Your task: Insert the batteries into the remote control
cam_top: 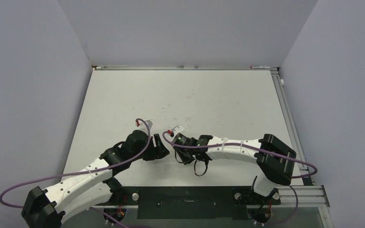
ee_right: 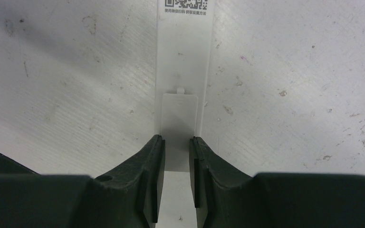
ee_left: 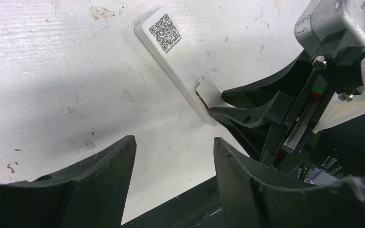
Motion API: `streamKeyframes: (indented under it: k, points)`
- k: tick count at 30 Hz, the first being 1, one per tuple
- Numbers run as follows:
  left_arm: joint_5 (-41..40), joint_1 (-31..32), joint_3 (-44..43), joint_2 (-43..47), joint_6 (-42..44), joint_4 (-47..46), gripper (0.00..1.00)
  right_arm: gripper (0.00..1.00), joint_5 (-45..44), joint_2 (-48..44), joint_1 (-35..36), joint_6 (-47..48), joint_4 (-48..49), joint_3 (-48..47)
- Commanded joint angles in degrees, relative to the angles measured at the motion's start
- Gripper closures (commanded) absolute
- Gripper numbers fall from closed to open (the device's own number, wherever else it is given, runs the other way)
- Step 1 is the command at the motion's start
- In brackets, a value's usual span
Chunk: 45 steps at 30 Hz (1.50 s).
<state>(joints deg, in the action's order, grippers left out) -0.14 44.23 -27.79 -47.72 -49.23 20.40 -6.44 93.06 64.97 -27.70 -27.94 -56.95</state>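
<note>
The right gripper [ee_right: 177,156], fingers narrowly apart and grip unclear, seems to be working the battery cover [ee_right: 180,114] of the remote control [ee_right: 183,52] between its tips. The left gripper [ee_left: 173,156] hangs spread. The next move likely needs a straight, flat push.

A lab robot cell: scuffed white table [cam_top: 185,95], plain grey partition walls [cam_top: 28,71], aluminium rail [cam_top: 289,118].

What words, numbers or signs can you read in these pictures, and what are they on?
QR code, a sign with no letters: on the white remote control, near its far end.
A line of tiny Chinese characters under that code, in the right wrist view: too small to read surely.
Small pale print on the right arm's dark housing: blurred, unreadable.
Nothing else can be read.
</note>
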Motion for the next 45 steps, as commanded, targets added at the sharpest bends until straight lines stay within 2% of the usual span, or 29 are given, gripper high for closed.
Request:
streamKeyframes:
  k: [1,16,45]
  points:
    - [0.1,-0.4,-2.2,-0.3,0.7,-0.9,0.42,0.76,-1.5,0.8,0.4,-0.2,1.1,-2.0]
    - [0.1,-0.7,-2.0,0.0,0.8,-0.9,0.42,0.7,-1.3,1.0,0.5,-0.4,1.5,-2.1]
    - [0.1,-0.9,-1.6,0.3,0.7,-0.7,0.42,0.66,-4.1,-2.1,1.2,-2.3,0.5,-3.4]
